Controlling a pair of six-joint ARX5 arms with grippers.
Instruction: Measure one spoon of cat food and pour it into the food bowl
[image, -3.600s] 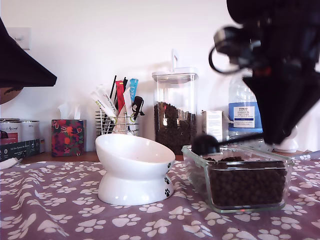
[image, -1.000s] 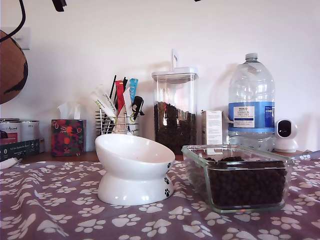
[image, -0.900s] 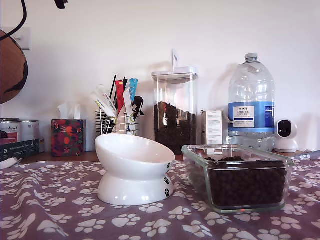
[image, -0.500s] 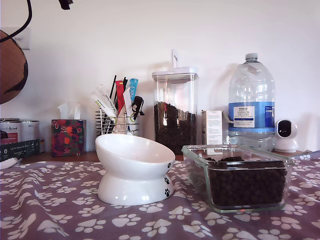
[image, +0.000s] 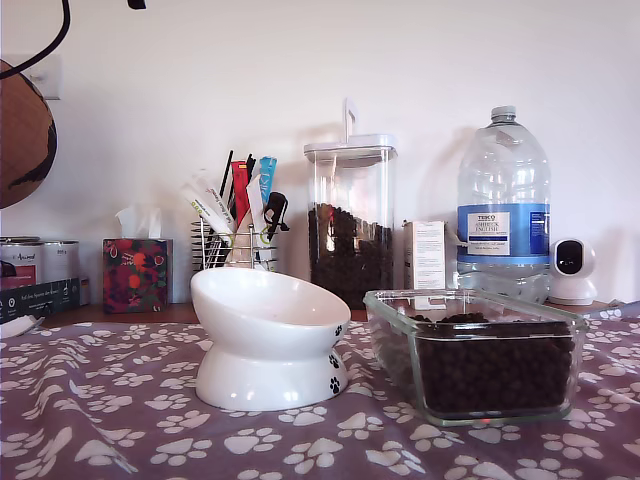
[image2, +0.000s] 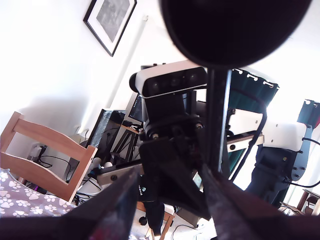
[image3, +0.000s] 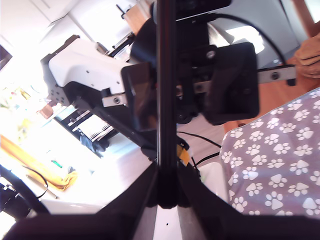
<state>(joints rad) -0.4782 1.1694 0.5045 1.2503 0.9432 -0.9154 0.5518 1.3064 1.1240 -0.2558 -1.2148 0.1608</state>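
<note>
Desk (image: 100, 410) covered by purple cloth (image: 330, 445) with white paw prints. On cloth: white food bowl (image: 270, 338) on pedestal base, rim slanted, near middle; clear glass dish (image: 475, 352) of cat food (image: 490, 370) just beside it, toward exterior view's right. Along far edge, on bare wood: tins, tissue box (image: 136, 275), wire holder (image: 235, 250), tall clear canister (image: 350, 222), water bottle (image: 502, 205), small white camera (image: 572, 272).
</note>
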